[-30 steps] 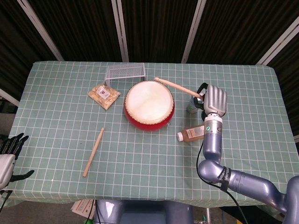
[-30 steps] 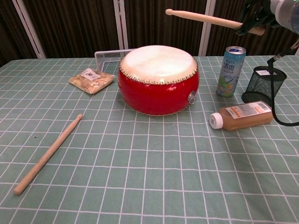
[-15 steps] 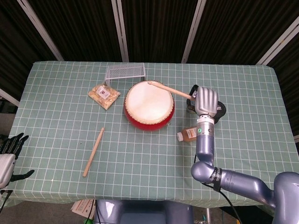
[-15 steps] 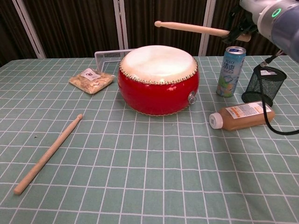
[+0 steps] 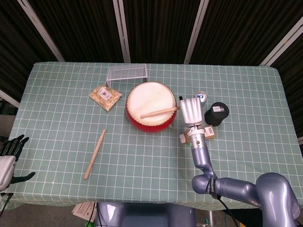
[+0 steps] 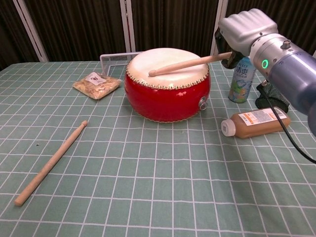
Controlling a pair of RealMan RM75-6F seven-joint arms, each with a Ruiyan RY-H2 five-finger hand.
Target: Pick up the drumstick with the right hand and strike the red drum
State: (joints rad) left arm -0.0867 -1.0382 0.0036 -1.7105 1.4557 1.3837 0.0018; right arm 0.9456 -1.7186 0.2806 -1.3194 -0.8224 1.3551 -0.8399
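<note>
The red drum point(image 5: 150, 107) point(image 6: 168, 94) with a pale skin stands mid-table. My right hand point(image 5: 191, 110) point(image 6: 245, 29) grips a wooden drumstick point(image 5: 160, 112) point(image 6: 188, 64) just right of the drum. The stick slopes down across the drumhead, its tip resting on or just above the skin. A second drumstick point(image 5: 95, 154) point(image 6: 49, 164) lies loose on the cloth at the front left. My left hand point(image 5: 10, 156) hangs off the table's left edge, fingers spread and holding nothing.
Right of the drum are a drink can point(image 6: 243, 75), a black mesh cup point(image 5: 217, 114) point(image 6: 276, 90) and a brown bottle point(image 6: 254, 121) lying on its side. A snack bag point(image 5: 105, 97) point(image 6: 97, 84) and a wire rack point(image 5: 127, 73) sit behind-left of the drum.
My right hand swung left and down with the drumstick, bringing the raised stick from above the drum's far edge onto the drumhead. The left hand stayed put.
</note>
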